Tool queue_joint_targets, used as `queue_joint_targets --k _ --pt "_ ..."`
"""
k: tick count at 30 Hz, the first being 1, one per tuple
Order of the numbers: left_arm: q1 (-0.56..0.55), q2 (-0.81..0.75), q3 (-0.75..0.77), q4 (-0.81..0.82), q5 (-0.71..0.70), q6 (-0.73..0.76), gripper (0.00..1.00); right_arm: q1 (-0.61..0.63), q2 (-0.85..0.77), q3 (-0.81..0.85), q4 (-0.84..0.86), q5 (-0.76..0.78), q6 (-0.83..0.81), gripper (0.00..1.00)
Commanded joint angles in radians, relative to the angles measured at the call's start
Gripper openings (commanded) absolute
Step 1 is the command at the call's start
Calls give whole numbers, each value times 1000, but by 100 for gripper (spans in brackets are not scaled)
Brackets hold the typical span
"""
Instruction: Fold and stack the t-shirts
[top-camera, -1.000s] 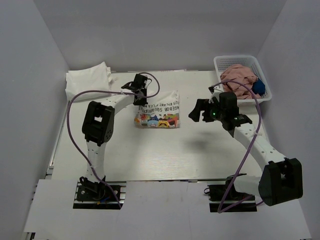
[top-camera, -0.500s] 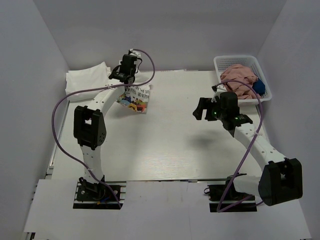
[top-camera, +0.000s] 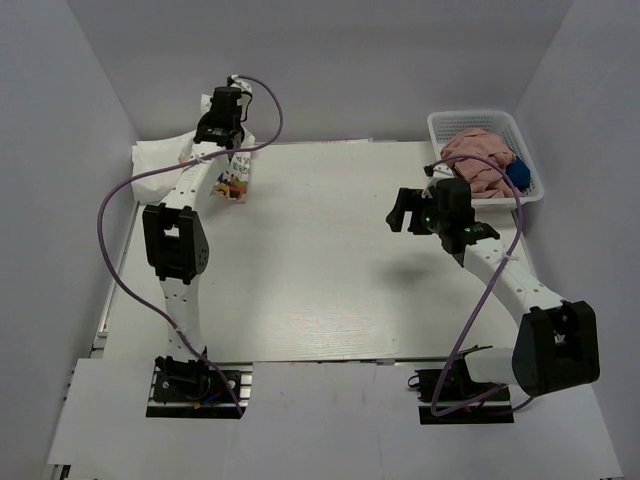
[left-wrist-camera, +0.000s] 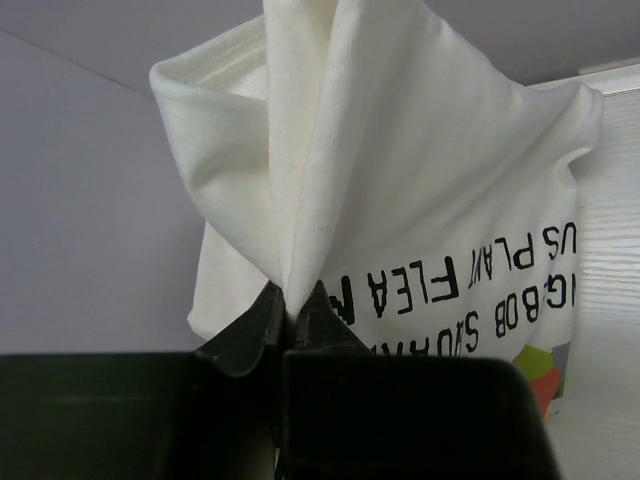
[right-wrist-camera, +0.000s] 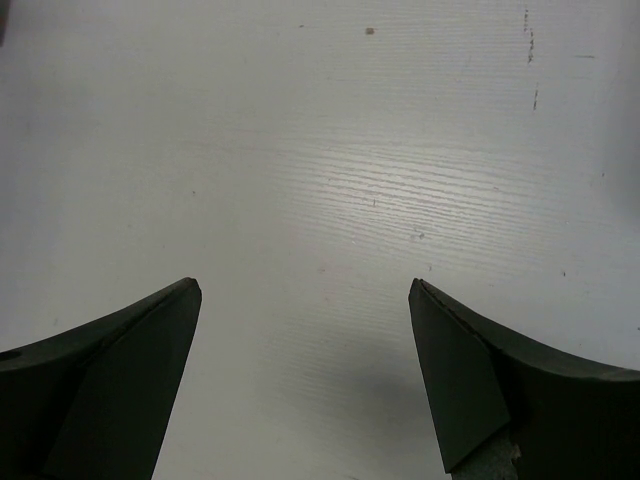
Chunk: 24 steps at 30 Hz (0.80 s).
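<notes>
Left claw (left-wrist-camera: 293, 298) pinches the bunched white printed tee (left-wrist-camera: 420, 180) beside the plain white folded pile (top-camera: 158, 160), right claw (right-wrist-camera: 305, 288) spread; next up, I'd guess, lowering it squarely on top.

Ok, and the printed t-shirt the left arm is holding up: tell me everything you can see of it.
The printed t-shirt is soft white cloth with dark block lettering and small orange and green prints near its lower edge. It is bunched rather than flat: the left gripper pinches a vertical fold between its fingers, and the rest hangs in loose folds. It is at the far left of the table, next to the folded white pile. Whether its lower edge touches the table cannot be told.
</notes>
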Motion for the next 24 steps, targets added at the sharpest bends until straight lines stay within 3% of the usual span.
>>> queue_joint_targets --k 1,9,17,24 --pt "28 -37 81 95 -25 58 0 -3 26 63 56 -3 2 90" --pt "91 -28 189 106 36 23 0 0 67 87 82 -69 30 90" --pt "171 -46 164 95 162 -38 0 4 83 91 88 -55 48 90" --pt "240 38 184 95 193 -75 0 2 109 114 89 -52 65 90"
